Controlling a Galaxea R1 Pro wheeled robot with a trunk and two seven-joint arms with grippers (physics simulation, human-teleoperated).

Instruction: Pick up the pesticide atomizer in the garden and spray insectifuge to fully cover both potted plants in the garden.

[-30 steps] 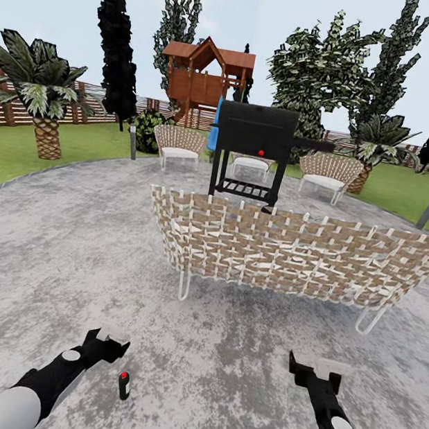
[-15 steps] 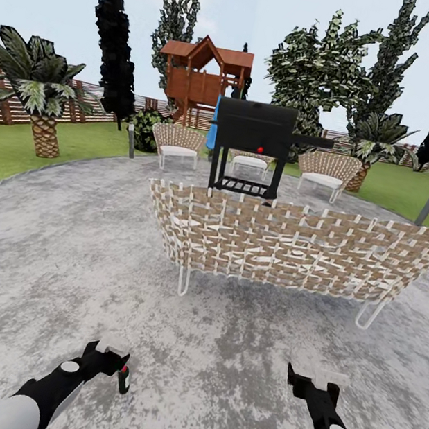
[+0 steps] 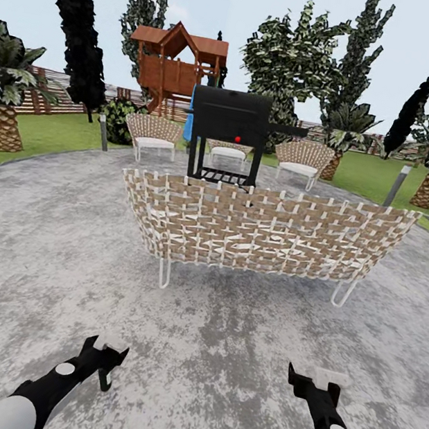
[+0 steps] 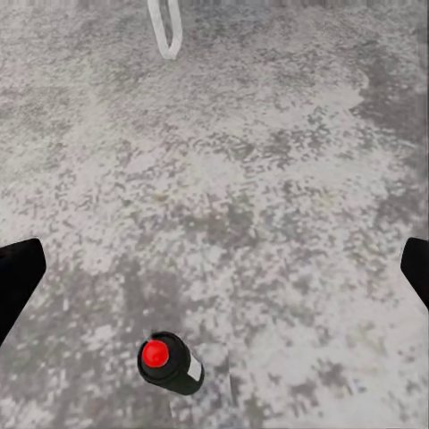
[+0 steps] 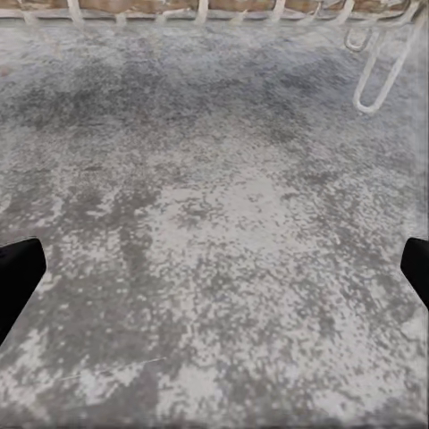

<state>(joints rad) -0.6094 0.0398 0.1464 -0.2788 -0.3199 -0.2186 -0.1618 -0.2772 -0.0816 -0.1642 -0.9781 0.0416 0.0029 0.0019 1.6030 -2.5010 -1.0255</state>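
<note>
The left gripper (image 3: 108, 349) hangs low over the stone patio (image 3: 37, 261), and its wrist view catches the pesticide atomizer (image 4: 170, 363) standing upright on the stone between the wide-spread fingers (image 4: 16, 281), red cap up; from the head the bottle sits just under that gripper, little more than a dark sliver. The right gripper (image 3: 318, 379) hovers over bare stone, fingers (image 5: 18, 277) equally wide. Beyond them stands a woven wicker sofa (image 3: 261, 231), then a black grill (image 3: 228, 129), three wicker chairs (image 3: 152, 135), and a wooden playhouse (image 3: 171, 66) by the fence (image 3: 48, 101)
</note>
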